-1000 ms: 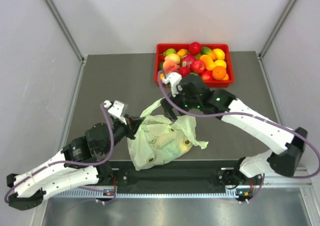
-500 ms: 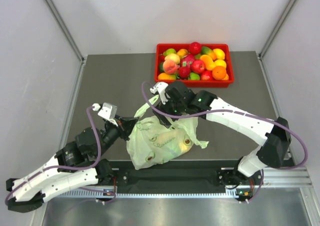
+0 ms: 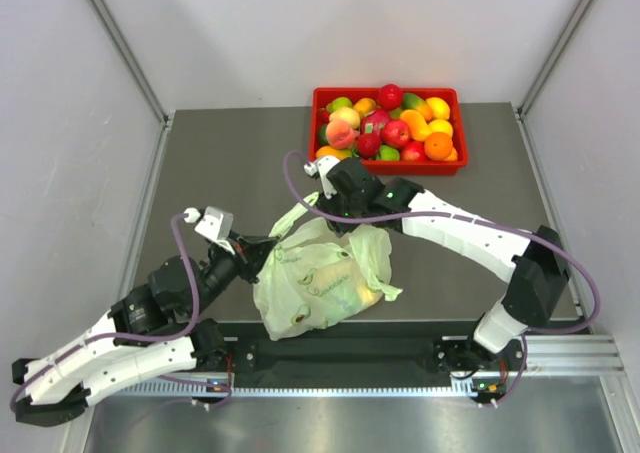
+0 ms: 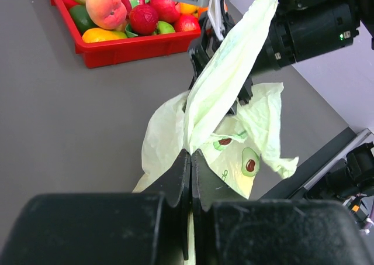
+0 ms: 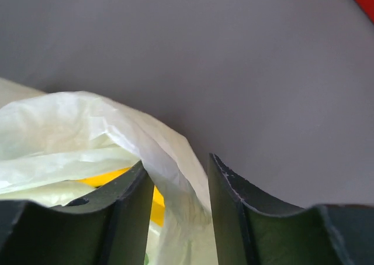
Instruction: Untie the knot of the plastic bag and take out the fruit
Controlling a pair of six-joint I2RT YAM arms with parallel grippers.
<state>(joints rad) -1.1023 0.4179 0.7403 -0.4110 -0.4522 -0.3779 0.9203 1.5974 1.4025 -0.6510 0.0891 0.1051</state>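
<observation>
Untying is in hand. The plastic bag (image 3: 320, 285) lies on the near side of the red tray (image 3: 440, 168), with the fruit (image 5: 156, 209) inside. The left gripper (image 4: 190, 159), pressed together, pinches a handle strip. The right gripper (image 5: 178, 174), half-spread, straddles a fold, perhaps beside the knot. The next move calls for biting and pulling toward the tray.
</observation>
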